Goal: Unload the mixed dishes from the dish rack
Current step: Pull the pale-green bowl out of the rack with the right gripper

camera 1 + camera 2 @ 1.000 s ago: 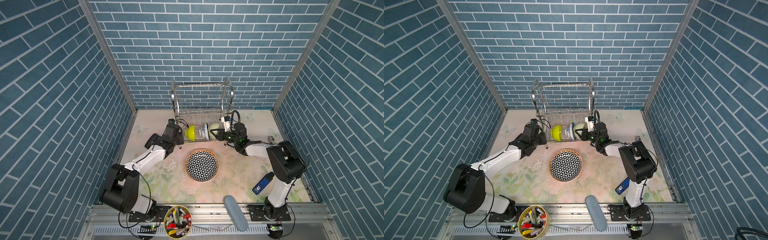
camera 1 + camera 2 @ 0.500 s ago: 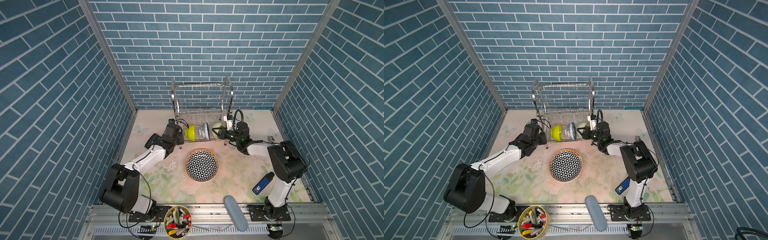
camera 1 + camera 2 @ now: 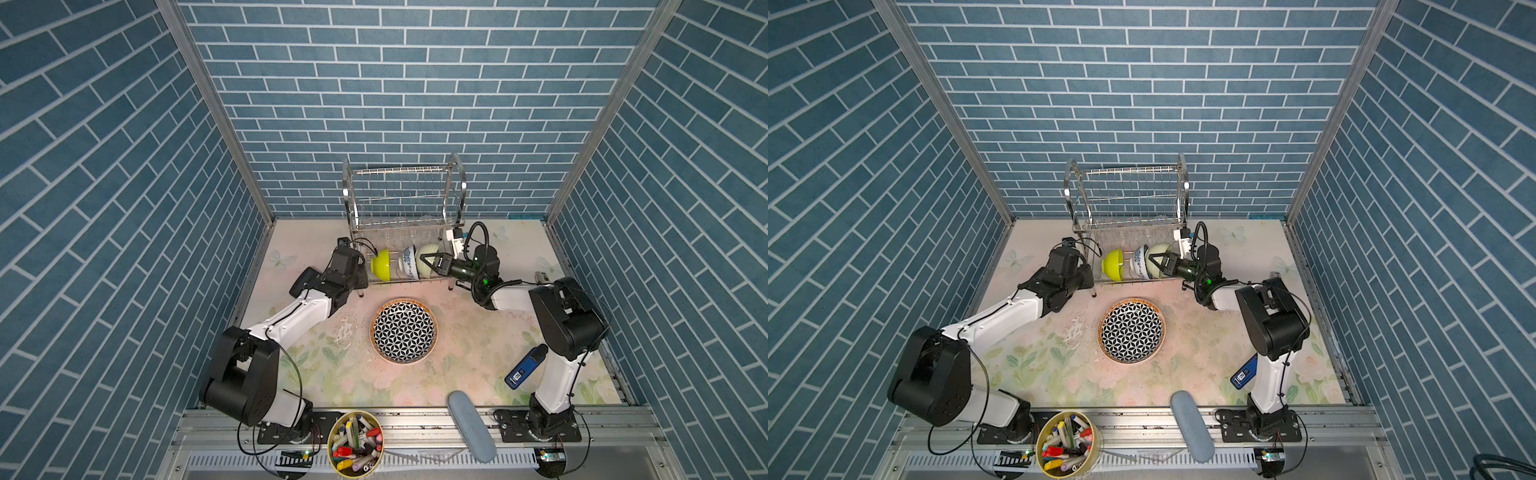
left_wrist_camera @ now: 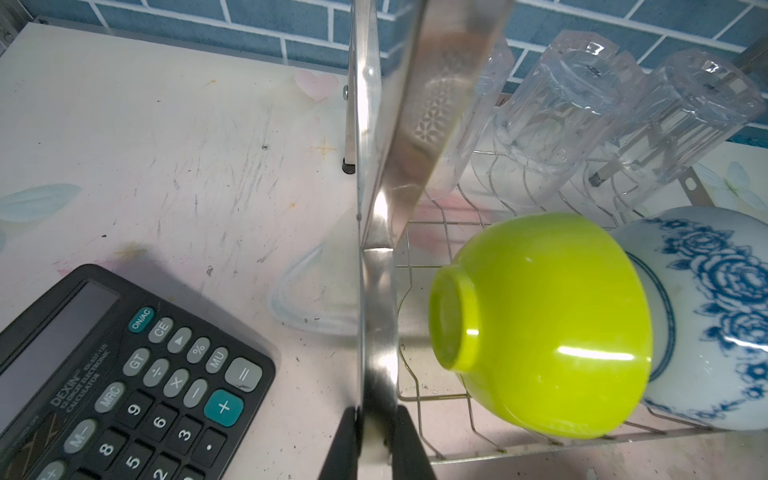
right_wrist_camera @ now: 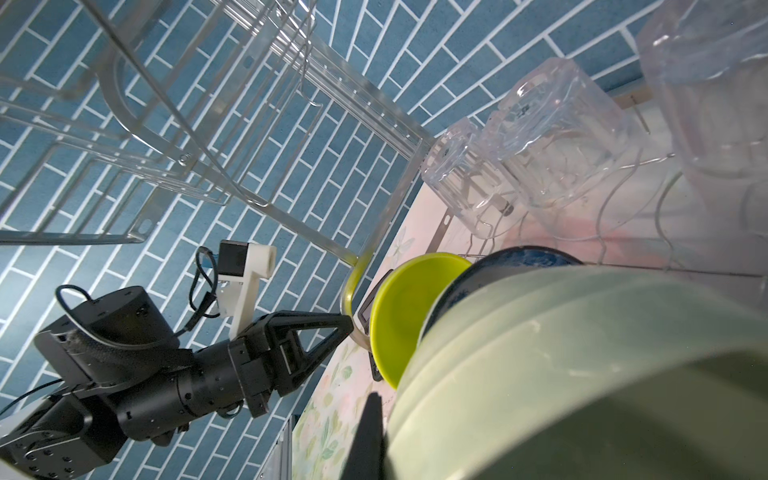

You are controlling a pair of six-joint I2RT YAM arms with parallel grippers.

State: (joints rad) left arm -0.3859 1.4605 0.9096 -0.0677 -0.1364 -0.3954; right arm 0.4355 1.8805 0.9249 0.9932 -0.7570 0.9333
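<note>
The steel dish rack [image 3: 403, 199] [image 3: 1129, 195] stands against the back wall. Its lower tier holds a lime bowl [image 3: 381, 264] [image 4: 540, 324], a blue-on-white bowl [image 3: 408, 262] [image 4: 715, 316] and a pale-green bowl [image 3: 430, 250] [image 5: 582, 353], all on edge. Behind them are upturned clear tumblers [image 4: 557, 95] [image 5: 552, 137]. My left gripper [image 3: 362, 282] [image 4: 376, 411] is shut on the rack's left side frame [image 4: 376, 311]. My right gripper [image 3: 423, 262] [image 3: 1154, 262] is shut on the pale-green bowl's rim; only one of its fingers [image 5: 370, 436] shows. A star-patterned plate [image 3: 404, 330] lies flat on the table.
A black calculator [image 4: 116, 374] lies left of the rack, under my left arm. A blue handheld device [image 3: 525, 365] sits by the right arm's base. On the front rail are a grey-blue oblong pad [image 3: 471, 426] and a tub of markers [image 3: 355, 440].
My right gripper has closed on the pale-green bowl's rim, with a small shift of the wrist. The left arm has stayed on the rack frame.
</note>
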